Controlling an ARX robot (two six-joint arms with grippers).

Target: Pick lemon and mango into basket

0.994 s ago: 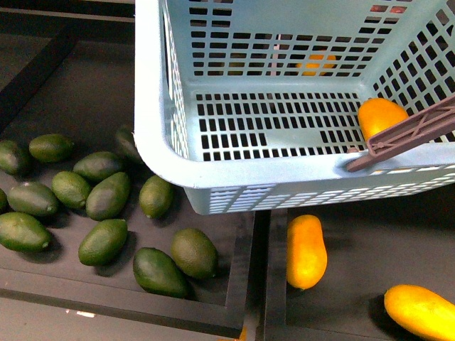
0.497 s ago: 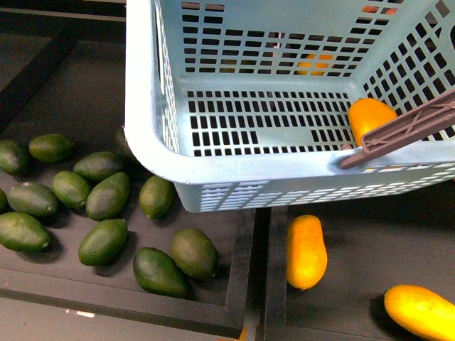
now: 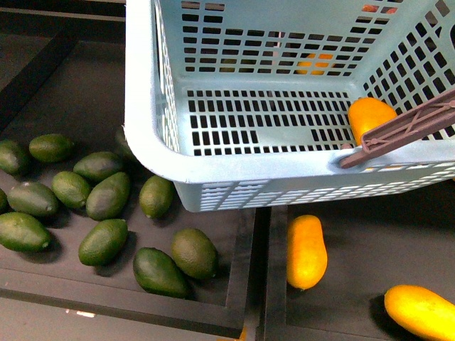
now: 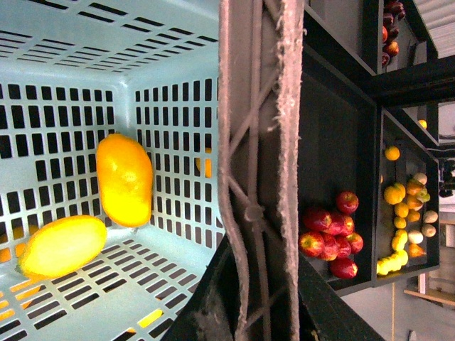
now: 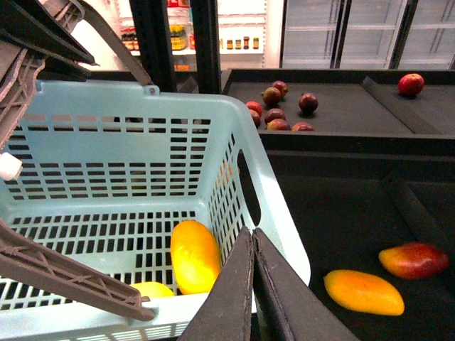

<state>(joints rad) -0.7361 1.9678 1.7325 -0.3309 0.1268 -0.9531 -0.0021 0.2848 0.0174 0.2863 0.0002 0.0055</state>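
Observation:
The pale turquoise basket (image 3: 153, 153) hangs above the fruit trays. Its brown-grey handle (image 4: 252, 142) runs between the dark fingers of my left gripper (image 4: 249, 302), which is shut on it. Inside the basket lie the orange-yellow mango (image 4: 124, 179) and, beside it, the smaller bright-yellow lemon (image 4: 62, 245). The right wrist view shows the mango (image 5: 193, 256) and the lemon (image 5: 149, 290) on the slotted floor. My right gripper (image 5: 251, 233) is shut and empty, just outside the basket's near corner. The front view shows only the mango (image 3: 370, 114); neither gripper appears there.
Several dark green oval fruits (image 3: 106, 195) fill the left black tray below the basket. Two loose mangoes (image 3: 306, 250) (image 3: 419, 310) lie in the right tray. Another mango (image 5: 362, 291) and a reddish one (image 5: 416, 259) rest beside my right gripper. Red apples (image 4: 330, 234) sit in a far tray.
The basket shifted a little to the left and up in the front view, then held still. The mango inside moved with it.

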